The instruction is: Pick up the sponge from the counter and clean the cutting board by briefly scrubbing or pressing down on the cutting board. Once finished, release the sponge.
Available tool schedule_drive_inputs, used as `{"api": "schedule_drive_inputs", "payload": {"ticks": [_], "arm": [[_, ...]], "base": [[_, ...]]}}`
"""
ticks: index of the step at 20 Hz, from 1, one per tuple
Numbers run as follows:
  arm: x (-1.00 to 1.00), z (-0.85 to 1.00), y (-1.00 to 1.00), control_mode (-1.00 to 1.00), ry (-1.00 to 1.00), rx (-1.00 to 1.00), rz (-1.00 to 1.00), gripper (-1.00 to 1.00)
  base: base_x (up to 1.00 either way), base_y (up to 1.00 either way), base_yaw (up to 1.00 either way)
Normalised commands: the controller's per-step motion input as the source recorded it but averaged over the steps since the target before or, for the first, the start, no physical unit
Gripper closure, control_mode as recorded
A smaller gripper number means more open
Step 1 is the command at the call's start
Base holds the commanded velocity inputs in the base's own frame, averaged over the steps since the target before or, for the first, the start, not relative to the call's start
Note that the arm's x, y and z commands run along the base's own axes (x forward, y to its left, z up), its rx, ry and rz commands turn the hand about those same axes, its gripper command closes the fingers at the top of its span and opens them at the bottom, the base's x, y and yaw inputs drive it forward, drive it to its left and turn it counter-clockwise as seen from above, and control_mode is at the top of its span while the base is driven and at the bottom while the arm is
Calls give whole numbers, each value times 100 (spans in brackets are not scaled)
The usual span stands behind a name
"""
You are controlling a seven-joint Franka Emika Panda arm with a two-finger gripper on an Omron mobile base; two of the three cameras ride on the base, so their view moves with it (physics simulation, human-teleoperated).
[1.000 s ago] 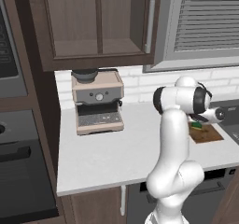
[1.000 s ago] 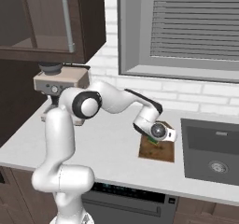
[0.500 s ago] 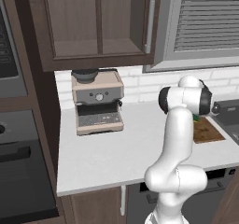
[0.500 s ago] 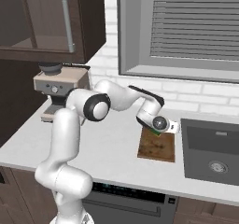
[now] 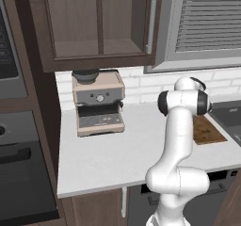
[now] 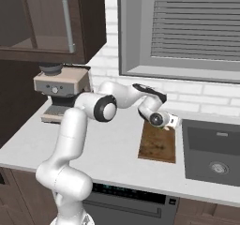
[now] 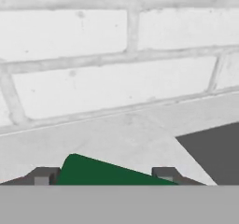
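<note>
Centrally, the small dark-green-topped rectangular sponge (image 7: 105,172) sits clamped between the two-finger gripper (image 7: 106,176) tips, its long axis spanning finger to finger. Gripper held above the far end of the flat brown wooden cutting board (image 6: 158,143)

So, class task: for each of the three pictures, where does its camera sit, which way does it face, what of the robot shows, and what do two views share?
Left base view: behind the arm's left, facing the counter and coffee machine; the arm shows.
Right base view: behind its right, facing the cutting board and sink; arm and gripper show.
Hand view: on the hand, facing the brick wall; fingers flank the sponge.
Both base views share counter, board and machine.
</note>
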Motion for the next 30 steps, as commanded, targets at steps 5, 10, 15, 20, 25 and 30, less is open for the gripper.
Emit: {"api": "schedule_drive_inputs", "payload": {"ticks": [5, 10, 15, 20, 25, 30], "arm": [[-4, -35, 4, -100, -7, -9, -1, 100], [-99, -50, 0, -100, 3, -2, 0, 100], [-66, -87, 0, -100, 13, -2, 0, 100], [-84, -96, 0, -100, 4, -13, 4, 100], [-100, -88, 0, -100, 7, -9, 10, 100], [-100, -97, 0, -100, 8, -5, 12, 100]], "base": [[0, 0, 0], [0, 0, 0], [0, 0, 0], [0, 0, 0], [0, 0, 0], [0, 0, 0]]}}
